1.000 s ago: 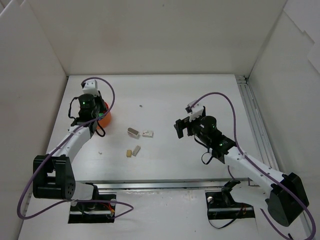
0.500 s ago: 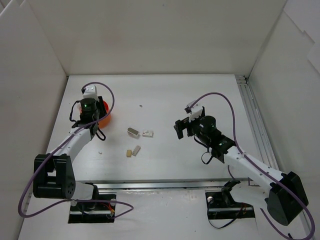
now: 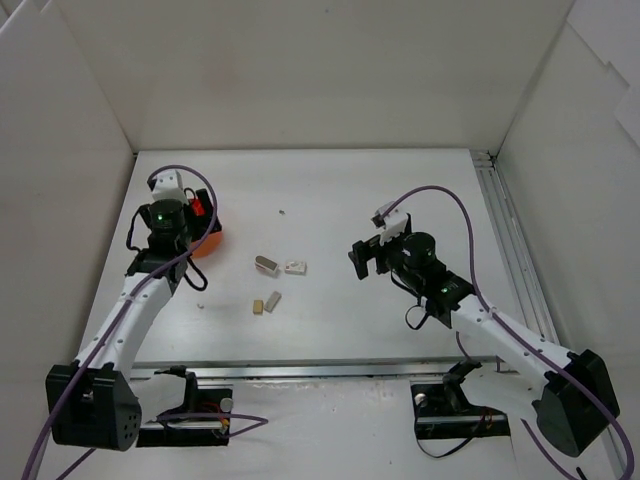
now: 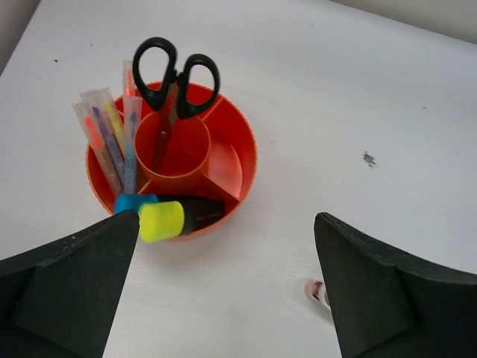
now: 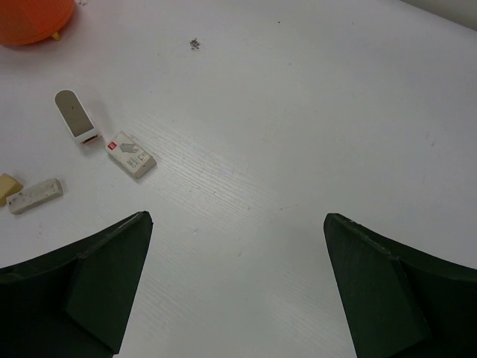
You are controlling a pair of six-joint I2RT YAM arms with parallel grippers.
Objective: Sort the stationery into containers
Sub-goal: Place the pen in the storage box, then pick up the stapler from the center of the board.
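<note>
Note the left gripper spread wide and empty close above the orange holder, with scissors, pens and highlighters already inside. Look between the holder and the right gripper (also wide apart, gripping nothing) for the loose pieces: a grey piece and a white eraser, long axes roughly in line with the holder, plus two smaller bits beside them. Reckon the right gripper the nearer one for that first pair.
</note>
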